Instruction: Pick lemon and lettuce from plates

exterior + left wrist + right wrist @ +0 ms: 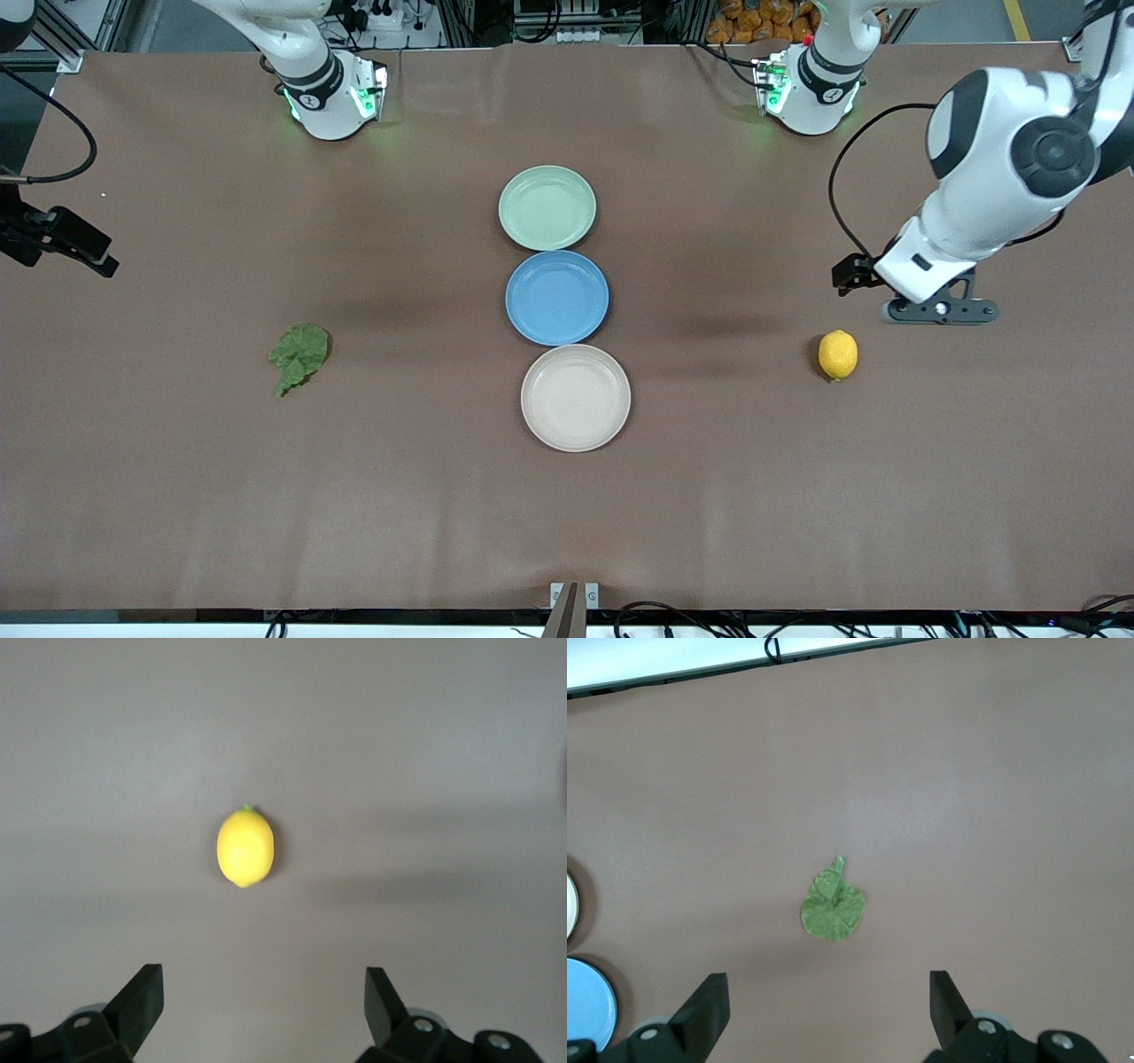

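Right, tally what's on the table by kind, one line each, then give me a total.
Plates: 3, namely pale green plate, blue plate and beige-white plate, all empty
Lemon: 1, on the cloth toward the left arm's end
Lettuce: 1, on the cloth toward the right arm's end
Total: 5

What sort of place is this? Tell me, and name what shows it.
Most likely a robot lab bench. Two arms are bolted along a brown-covered table, cables trail past its edges, and a tidy test layout sits on it: three plates in a row, a lemon and a lettuce leaf lying off them.
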{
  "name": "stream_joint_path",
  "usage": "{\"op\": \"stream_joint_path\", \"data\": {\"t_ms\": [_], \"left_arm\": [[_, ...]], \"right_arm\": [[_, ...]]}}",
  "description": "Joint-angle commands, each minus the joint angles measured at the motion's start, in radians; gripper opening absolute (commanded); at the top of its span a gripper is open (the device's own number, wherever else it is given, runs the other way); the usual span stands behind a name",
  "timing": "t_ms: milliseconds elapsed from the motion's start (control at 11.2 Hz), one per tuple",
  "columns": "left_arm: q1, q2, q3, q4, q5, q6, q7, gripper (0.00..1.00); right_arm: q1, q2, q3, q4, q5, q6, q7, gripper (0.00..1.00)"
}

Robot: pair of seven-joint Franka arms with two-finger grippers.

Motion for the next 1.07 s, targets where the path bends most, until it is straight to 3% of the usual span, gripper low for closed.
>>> {"op": "stream_joint_path", "data": {"t_ms": [0,179,269,985], "left_arm": [[0.008,-0.018,-0.004,0.196,-0.008,-0.099,-0.009,1.00],[0.007,0.003,-0.004,0.365,-0.019,-0.254,0.000,1.00],[0.008,0.011,-0.006,0.389,-0.022,-0.291,0.011,1.00],[0.007,0.002,-0.012,0.406,-0.036,-0.331,0.010,1.00]], "right_arm": [[0.000,0.005,-0.001,0.034,0.016,-0.028,-0.011,1.00],[0.000,0.008,-0.001,0.034,0.016,-0.028,-0.011,1.00],[0.000,0.009,-0.001,0.034,0.016,-0.028,-0.011,1.00],[0.000,0.002,0.003,0.024,0.016,-0.028,-0.009,1.00]]}}
